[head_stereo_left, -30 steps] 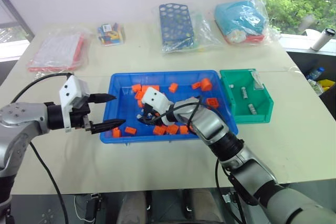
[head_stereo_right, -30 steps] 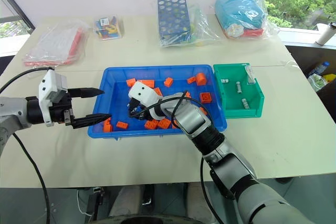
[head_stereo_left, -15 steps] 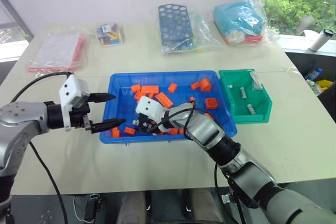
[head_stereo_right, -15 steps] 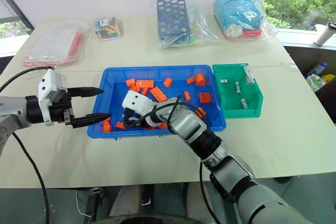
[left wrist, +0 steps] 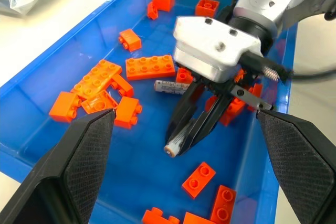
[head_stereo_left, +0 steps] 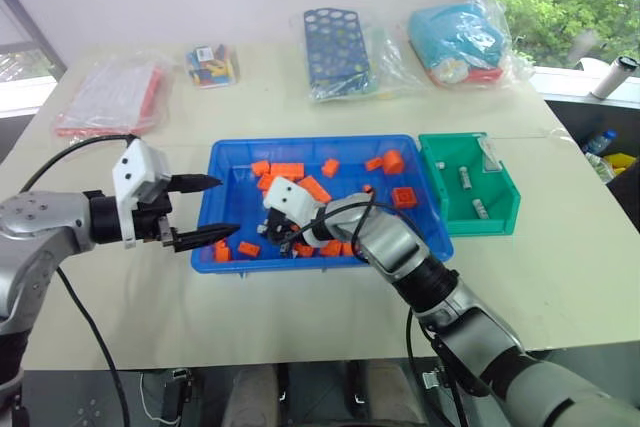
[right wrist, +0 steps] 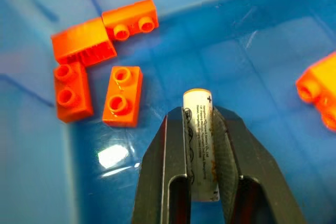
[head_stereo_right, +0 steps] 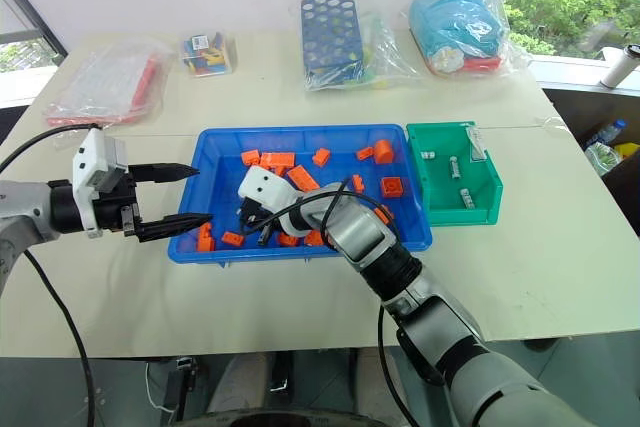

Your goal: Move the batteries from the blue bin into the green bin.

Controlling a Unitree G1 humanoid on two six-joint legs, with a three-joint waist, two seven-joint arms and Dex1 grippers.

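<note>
The blue bin (head_stereo_left: 310,140) sits mid-table and holds several orange bricks (head_stereo_left: 285,170). My right gripper (right wrist: 198,116) is low inside the bin near its left end, shut on a silver battery (right wrist: 198,135) that stands between the fingers and sticks out past the tips (left wrist: 177,144). A second battery (left wrist: 170,86) lies flat on the bin floor just behind that gripper. My left gripper (head_stereo_left: 225,207) hovers open at the bin's left rim, holding nothing. The green bin (head_stereo_left: 497,209) stands against the blue bin's right end, with three batteries (head_stereo_left: 463,176) inside.
Along the far side of the table lie a bagged dark-blue rack with round holes (head_stereo_left: 337,47), a light-blue bagged bundle (head_stereo_left: 462,37), a small colourful packet (head_stereo_left: 211,64) and a red bagged pack (head_stereo_left: 110,97). A white bottle (head_stereo_left: 613,75) stands off the table's right corner.
My right gripper dipped toward the bin's near left and closed on a battery. The left arm has stayed still.
</note>
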